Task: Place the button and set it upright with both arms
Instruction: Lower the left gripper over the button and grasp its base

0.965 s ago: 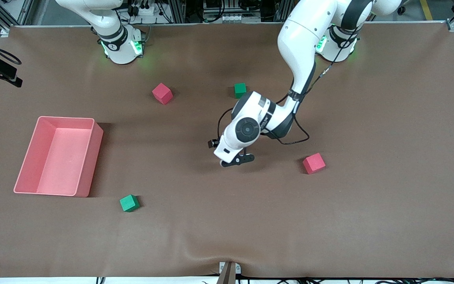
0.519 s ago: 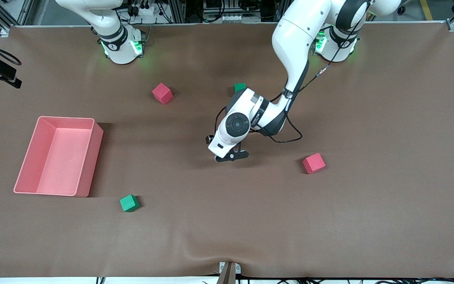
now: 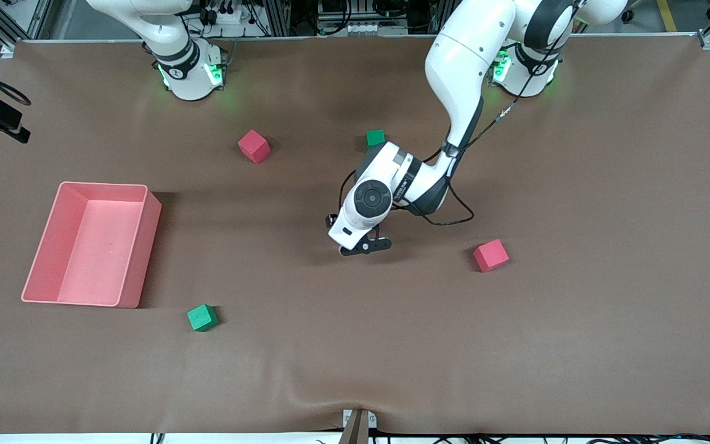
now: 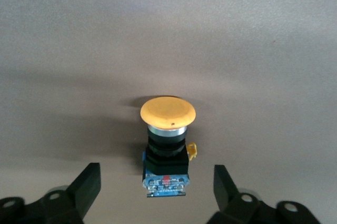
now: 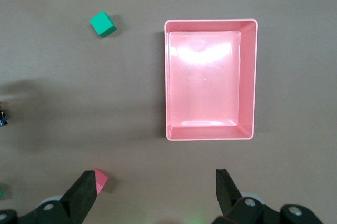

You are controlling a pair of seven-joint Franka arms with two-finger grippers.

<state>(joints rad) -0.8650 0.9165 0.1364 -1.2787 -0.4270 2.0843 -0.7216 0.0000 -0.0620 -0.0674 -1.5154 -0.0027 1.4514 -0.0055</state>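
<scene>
A brown cloth-covered table (image 3: 577,345) carries a pink bin (image 3: 136,259) toward the right arm's end, two red cubes (image 3: 491,255) and two green cubes (image 3: 201,317).

The left gripper (image 3: 364,246) is low over the middle of the table, its fingers (image 4: 87,184) spread wide on either side of the button (image 4: 167,129) without touching it. In the left wrist view the button seems to lie tipped on the cloth, with its orange cap (image 4: 167,112) turned partly toward the wrist camera and its black body between the fingers, though its exact tilt is hard to judge. In the front view the arm hides it.

The right gripper (image 5: 155,195) waits high behind the pink bin, jaws wide and empty.
</scene>
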